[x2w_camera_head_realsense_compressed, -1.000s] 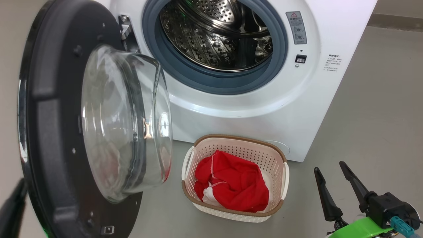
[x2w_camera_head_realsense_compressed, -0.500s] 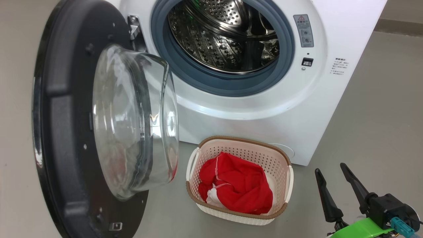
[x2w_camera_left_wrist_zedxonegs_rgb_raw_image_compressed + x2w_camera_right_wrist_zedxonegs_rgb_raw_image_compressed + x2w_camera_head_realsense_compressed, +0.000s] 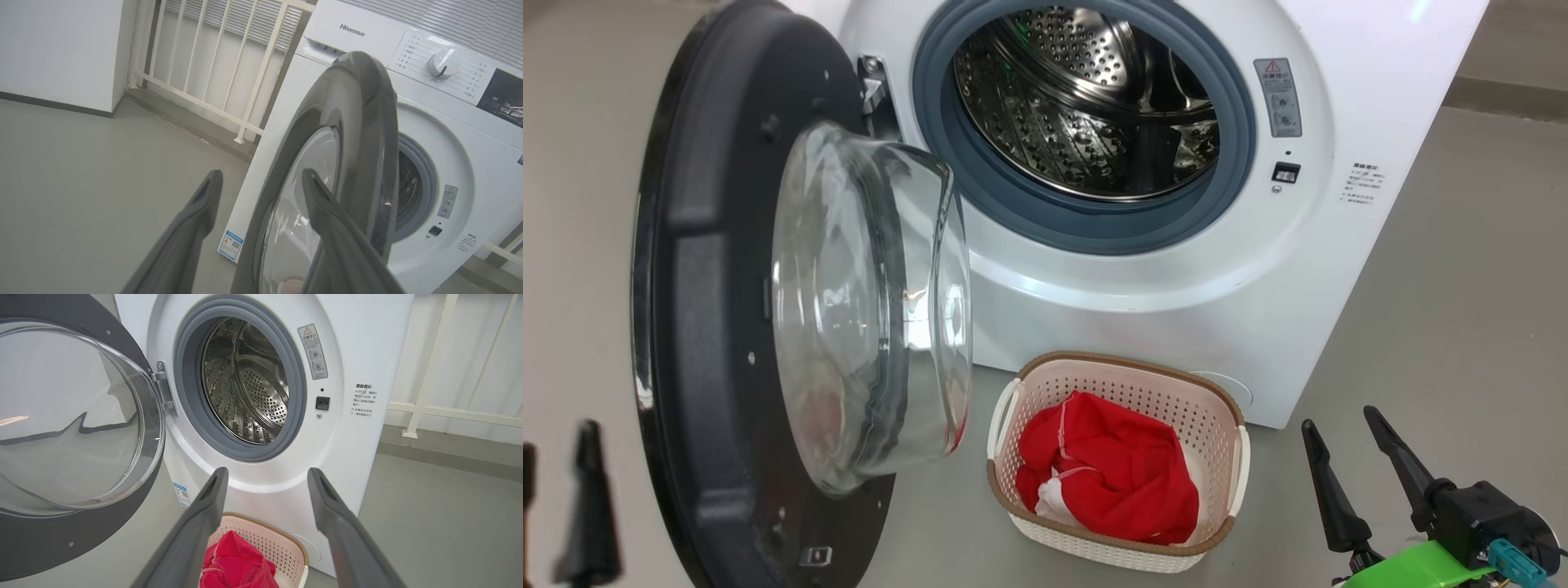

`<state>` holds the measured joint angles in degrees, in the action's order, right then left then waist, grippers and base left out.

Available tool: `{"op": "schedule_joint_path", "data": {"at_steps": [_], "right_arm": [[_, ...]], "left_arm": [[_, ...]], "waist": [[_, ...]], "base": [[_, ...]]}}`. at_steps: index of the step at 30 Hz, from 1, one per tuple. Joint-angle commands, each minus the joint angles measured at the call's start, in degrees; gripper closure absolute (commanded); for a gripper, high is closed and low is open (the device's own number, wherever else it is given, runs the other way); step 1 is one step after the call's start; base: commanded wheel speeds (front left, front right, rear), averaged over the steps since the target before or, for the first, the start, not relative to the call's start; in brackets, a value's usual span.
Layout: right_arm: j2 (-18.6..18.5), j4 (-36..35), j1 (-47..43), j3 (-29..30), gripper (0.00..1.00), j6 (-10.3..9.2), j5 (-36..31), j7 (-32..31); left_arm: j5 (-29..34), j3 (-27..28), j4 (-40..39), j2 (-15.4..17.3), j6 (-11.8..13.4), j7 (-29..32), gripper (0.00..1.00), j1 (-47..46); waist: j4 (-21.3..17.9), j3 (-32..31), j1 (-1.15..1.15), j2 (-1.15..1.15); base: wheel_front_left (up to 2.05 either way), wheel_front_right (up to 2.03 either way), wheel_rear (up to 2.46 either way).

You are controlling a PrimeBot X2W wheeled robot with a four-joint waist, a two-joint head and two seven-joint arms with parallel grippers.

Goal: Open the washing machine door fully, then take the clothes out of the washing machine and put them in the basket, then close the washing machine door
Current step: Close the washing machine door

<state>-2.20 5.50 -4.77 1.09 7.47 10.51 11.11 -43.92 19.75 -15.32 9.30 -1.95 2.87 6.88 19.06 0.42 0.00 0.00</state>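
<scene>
The white washing machine (image 3: 1143, 327) has its round black door (image 3: 703, 286) swung out to the left, glass bowl facing the drum (image 3: 1086, 106), which shows bare steel. On the floor before the machine sits the cream basket (image 3: 1127, 361) holding the red clothes (image 3: 1119, 474). My right gripper (image 3: 1338, 418) hovers right of the basket, open and empty; its wrist view looks over the basket (image 3: 265, 535) at the drum. My left gripper (image 3: 556, 437) stands open at the lower left, beside the door's outer face (image 3: 363, 106), holding nothing.
A white railing (image 3: 229, 61) on a raised kerb runs behind and left of the machine, meeting a white wall (image 3: 57, 49). More railing (image 3: 429, 408) stands to the machine's right. Grey floor (image 3: 1462, 286) spreads right of the machine and basket.
The head camera has shifted, sliding the whole scene right and down. At the lower left, one dark shape showed a second ago; now the left gripper's two fingers stand apart there.
</scene>
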Motion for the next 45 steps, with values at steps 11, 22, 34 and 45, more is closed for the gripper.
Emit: {"op": "schedule_joint_path", "data": {"at_steps": [11, 22, 34, 45], "right_arm": [[-0.67, -0.97, -0.35, -1.14, 0.0, 0.02, 0.28, 0.52], [-0.67, -0.91, -0.76, -1.47, 0.0, 0.02, 0.44, 0.53], [-0.67, -1.09, -0.87, -1.63, 0.0, 0.02, 0.43, 0.4], [-0.67, -1.06, -0.77, -1.53, 0.0, 0.02, 0.44, 0.28]], "left_arm": [[19.66, -4.13, 1.12, 2.3, 7.21, -3.91, 0.0, 3.68], [22.87, -5.07, 1.95, 2.62, 9.06, -4.42, 0.0, 5.31], [22.91, -5.58, 1.49, 2.58, 9.74, -4.2, 0.0, 5.42], [23.03, -6.05, 1.19, 2.66, 10.32, -3.85, 0.0, 5.57]], "waist": [[0.16, -1.31, 0.0, 0.0], [0.68, -1.38, 0.0, 0.0], [0.91, -1.27, 0.0, 0.0], [1.08, -1.32, 0.0, 0.0]], "base": [[0.0, 0.0, 0.0], [0.0, 0.0, 0.0], [0.0, 0.0, 0.0], [0.0, 0.0, 0.0]]}}
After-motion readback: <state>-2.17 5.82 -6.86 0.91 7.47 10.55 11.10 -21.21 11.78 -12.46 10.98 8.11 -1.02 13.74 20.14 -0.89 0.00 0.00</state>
